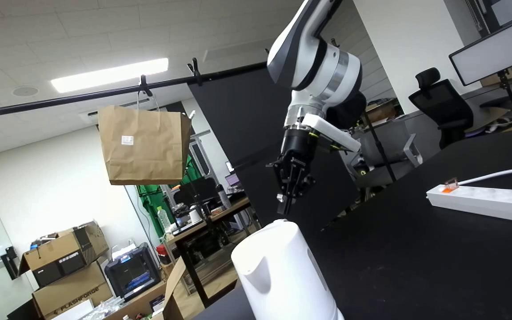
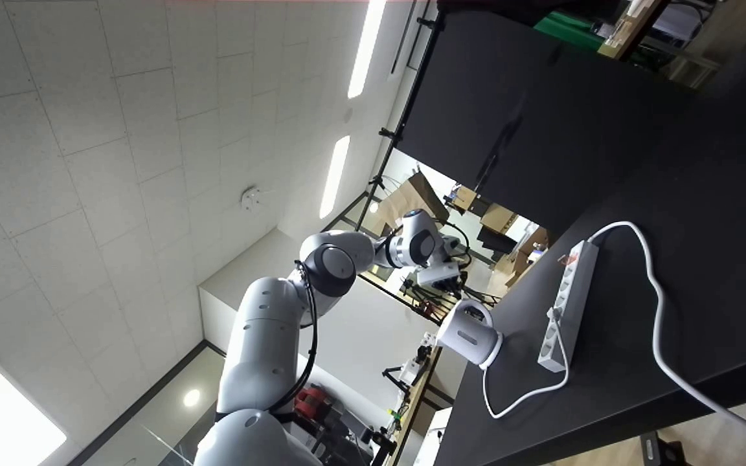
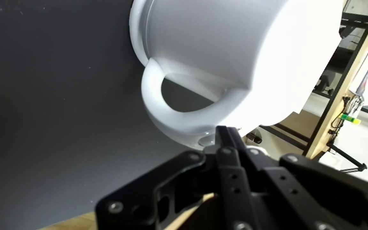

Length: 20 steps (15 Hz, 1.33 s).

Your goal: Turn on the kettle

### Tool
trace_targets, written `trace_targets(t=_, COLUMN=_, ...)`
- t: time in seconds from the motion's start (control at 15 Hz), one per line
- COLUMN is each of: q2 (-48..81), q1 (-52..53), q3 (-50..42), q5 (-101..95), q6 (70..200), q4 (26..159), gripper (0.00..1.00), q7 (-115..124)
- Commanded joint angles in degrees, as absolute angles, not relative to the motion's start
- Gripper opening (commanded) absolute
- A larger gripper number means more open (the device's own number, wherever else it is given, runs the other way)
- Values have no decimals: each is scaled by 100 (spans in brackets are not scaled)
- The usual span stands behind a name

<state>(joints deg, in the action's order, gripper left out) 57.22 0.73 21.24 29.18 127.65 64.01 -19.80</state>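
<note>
The white kettle (image 1: 289,280) stands upright on the black table (image 1: 398,271). It also shows in an exterior view (image 2: 467,333), with its handle on the side near the gripper, and large in the wrist view (image 3: 209,38). In the wrist view a clear oval piece (image 3: 207,140) sits at the top of the handle (image 3: 168,111). My gripper (image 3: 228,129) is shut with nothing between its fingertips. The tips appear right by the top of the handle; whether they touch it I cannot tell. The gripper (image 1: 285,211) is above and behind the kettle's rim in an exterior view.
A white power strip (image 2: 570,304) lies on the table and also shows in an exterior view (image 1: 482,204). The kettle's white cord (image 2: 528,396) runs to it. Another white cable (image 2: 656,310) leaves over the table edge. A paper bag (image 1: 145,146) hangs from a bar.
</note>
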Motion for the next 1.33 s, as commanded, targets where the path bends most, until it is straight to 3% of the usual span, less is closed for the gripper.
trace_targets(t=0.0, q2=5879, q1=115, q3=2153, q5=2861, q6=12767, q4=6149, gripper=0, q7=-2014)
trace_targets(t=1.27, q2=5828, q1=94, q3=2164, q5=2861, q6=12868, q4=6284, gripper=1, q7=-2125)
